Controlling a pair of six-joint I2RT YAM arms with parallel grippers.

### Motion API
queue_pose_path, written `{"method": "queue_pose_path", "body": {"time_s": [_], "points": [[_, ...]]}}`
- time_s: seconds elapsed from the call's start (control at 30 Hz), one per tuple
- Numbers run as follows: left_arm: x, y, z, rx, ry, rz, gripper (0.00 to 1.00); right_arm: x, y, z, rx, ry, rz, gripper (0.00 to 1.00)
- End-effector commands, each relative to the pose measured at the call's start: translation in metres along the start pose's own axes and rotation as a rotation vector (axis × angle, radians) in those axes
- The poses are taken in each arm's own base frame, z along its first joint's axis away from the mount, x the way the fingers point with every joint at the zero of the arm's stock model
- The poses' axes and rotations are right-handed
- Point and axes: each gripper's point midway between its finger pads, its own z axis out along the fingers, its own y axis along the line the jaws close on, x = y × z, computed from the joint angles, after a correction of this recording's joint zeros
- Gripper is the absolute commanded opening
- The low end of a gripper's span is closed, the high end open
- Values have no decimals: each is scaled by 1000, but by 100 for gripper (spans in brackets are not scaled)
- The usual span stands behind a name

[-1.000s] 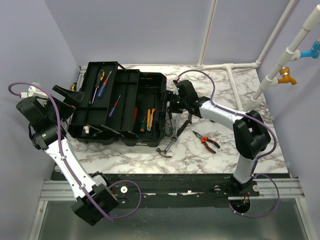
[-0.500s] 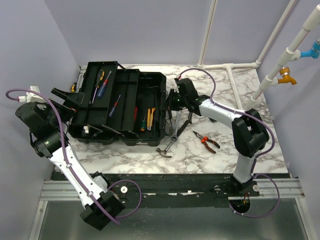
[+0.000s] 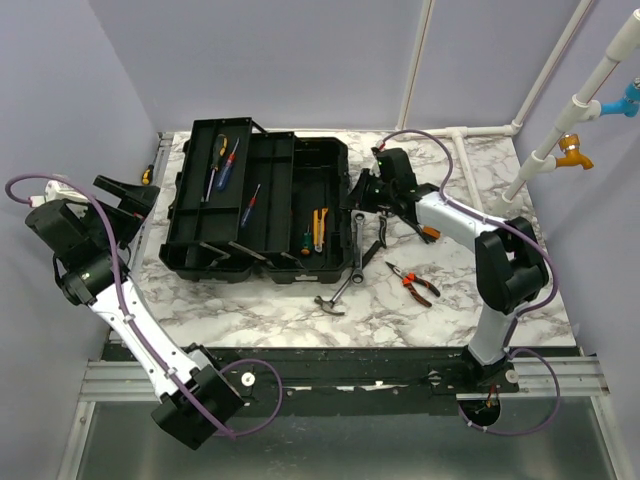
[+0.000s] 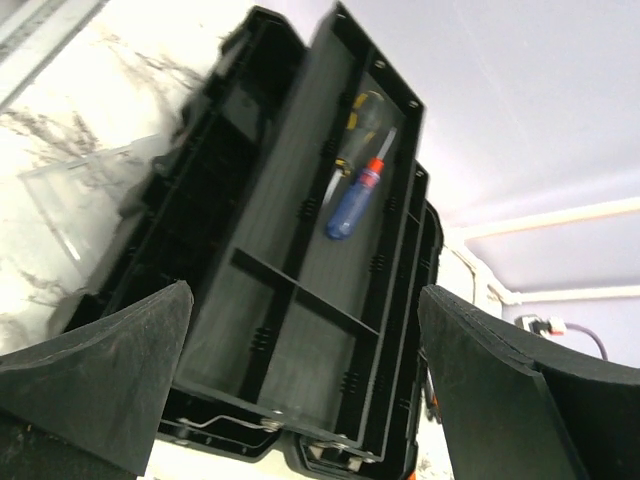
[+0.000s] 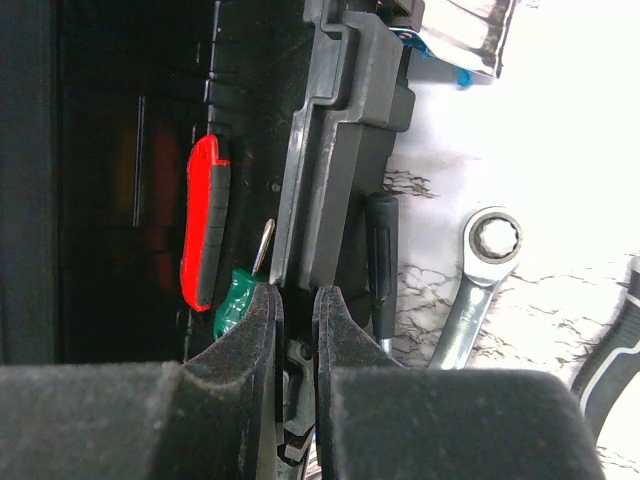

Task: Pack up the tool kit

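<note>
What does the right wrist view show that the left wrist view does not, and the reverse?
Only the right wrist view shows the right gripper closed on the wall of the toolbox, a red-handled tool and a green handle inside it, and a wrench on the table beside it. Only the left wrist view shows the open left gripper, a blue-handled screwdriver lying in a tray, and a clear lid at the box's side. Both show the black toolbox and the marble table.

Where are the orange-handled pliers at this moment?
In the top view, the orange-handled pliers lie on the marble table, right of the hammer and of the open toolbox.
</note>
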Motion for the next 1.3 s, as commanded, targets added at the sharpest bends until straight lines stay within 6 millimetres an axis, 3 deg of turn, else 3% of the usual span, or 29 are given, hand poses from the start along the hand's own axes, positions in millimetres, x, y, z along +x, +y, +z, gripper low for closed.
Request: {"method": "queue_pose_path", "body": {"time_s": [0.0,0.17,0.43,0.67,0.9,1.0,1.1,1.2,1.27], "points": [[-26,28,2,-105,-90,-38,98,-12,-33,-13,126,-60,16,1],[-22,42,31,-32,11,-186,98,-7,-29,-12,84,-57,23,1],[-25,81,65,-101,100,-299,97,-1,-21,-12,25,-42,31,1],[1,114,91,-169,219,-319,94,4,-10,-13,-39,-25,45,1],[54,121,117,-171,462,-286,93,12,-3,-10,-94,9,41,1],[68,130,123,-172,489,-326,92,16,-2,-10,-106,22,40,1],[75,136,128,-165,508,-357,82,18,-2,-11,-110,28,41,1],[77,141,130,-163,500,-411,79,20,-2,-11,-114,34,42,1],[77,141,132,-137,495,-431,71,21,-2,-11,-117,39,43,1]]}}
